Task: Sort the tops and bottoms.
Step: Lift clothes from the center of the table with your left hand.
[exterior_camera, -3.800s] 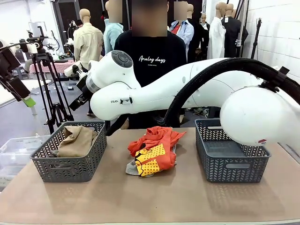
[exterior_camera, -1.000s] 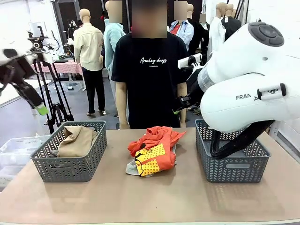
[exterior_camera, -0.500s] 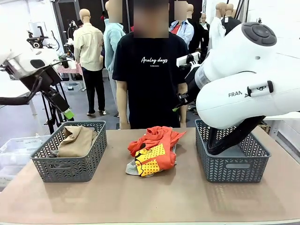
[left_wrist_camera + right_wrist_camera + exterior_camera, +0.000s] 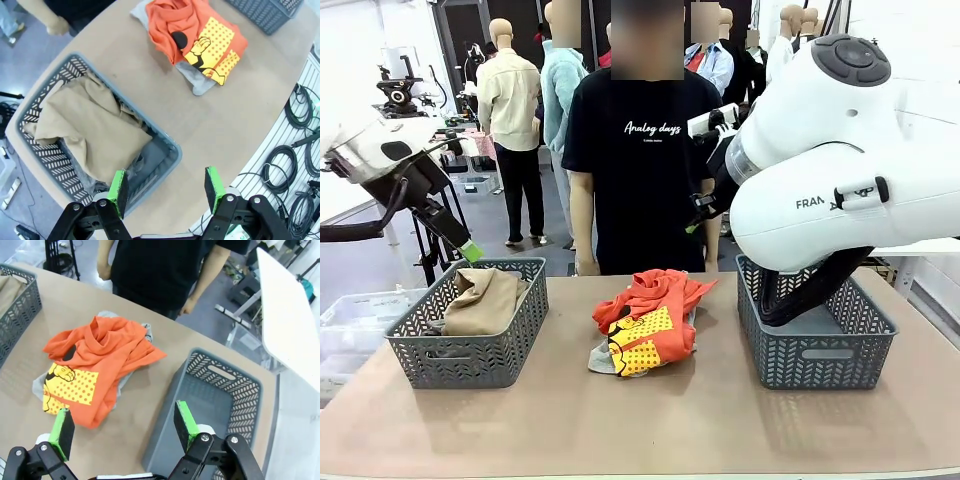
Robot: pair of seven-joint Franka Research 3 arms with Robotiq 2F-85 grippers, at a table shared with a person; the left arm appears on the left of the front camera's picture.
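While both arms hang high over the table, check the layout. The left basket holds the khaki-tan garment, and the right basket stands opposite. The orange-red garment lies mid-table on top of the light grey garment. Your left gripper and right gripper both have their jaws apart, holding nothing. If you pinch too deep into that pile, you'll likely lift both layers together and drop the wrong piece in a basket.
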